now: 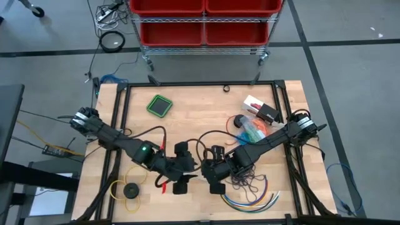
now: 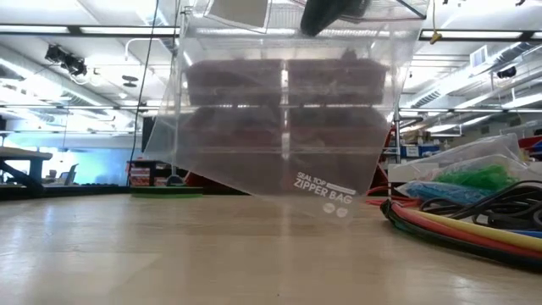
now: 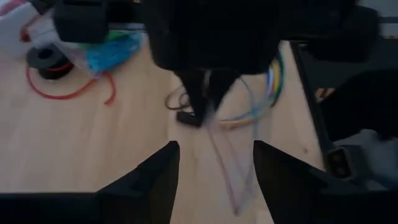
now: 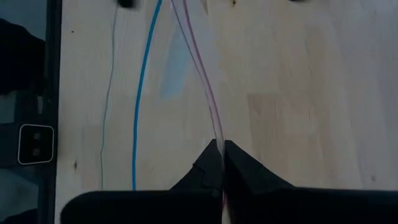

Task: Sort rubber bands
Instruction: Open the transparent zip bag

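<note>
The right gripper is pinched tight on the top edge of a clear zipper bag, hanging it above the table. The left gripper faces it, half open and empty. The rubber bands lie near the right arm. Next, the left gripper should probably catch the bag's opposite lip squarely.

zipper bag: top edge cut off | rubber bands: blurred inside bags | cables: run off frame

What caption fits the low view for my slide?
Clear zipper bag hangs above the wooden table, pinched at its top by the shut right gripper; bagged rubber bands and cables at right.
</note>
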You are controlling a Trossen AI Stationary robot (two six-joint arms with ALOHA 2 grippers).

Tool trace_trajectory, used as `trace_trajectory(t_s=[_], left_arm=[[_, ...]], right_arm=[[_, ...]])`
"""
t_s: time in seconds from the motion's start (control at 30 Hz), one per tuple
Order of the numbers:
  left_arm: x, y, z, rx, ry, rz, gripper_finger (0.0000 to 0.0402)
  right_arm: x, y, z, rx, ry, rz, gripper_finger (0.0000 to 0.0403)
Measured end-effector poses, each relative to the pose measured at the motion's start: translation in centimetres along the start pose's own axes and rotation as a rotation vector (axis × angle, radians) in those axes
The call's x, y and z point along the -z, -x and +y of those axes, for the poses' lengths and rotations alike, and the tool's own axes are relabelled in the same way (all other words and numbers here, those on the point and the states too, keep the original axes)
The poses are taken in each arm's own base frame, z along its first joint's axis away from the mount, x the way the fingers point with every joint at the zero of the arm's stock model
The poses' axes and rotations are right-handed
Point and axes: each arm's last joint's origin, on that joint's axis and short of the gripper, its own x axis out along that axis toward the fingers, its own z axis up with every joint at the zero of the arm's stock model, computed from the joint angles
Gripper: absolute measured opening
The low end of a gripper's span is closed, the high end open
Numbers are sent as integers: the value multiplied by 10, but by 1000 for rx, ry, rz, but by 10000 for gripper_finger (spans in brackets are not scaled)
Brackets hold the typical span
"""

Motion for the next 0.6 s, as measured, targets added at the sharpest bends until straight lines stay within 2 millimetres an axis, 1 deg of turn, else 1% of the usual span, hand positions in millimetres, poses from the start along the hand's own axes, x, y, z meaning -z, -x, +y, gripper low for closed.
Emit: trace_trajectory(t_s=[0.1,0.23,0.4,0.5,0.6], left_arm=[[0,0,-1,40,13,13,211],[0,0,-1,48,17,17,211],[-2,-3,5,34,57,13,211],[0,-12,10,17,74,45,211],[3,-27,13,54,91,100,211]], right_arm=[[0,0,0,2,0,0,0],[0,0,0,3,-5,-1,0],[0,0,0,3,-6,-1,0],[0,0,0,8,-7,-9,0],[-1,0,-1,26,-7,-18,0]])
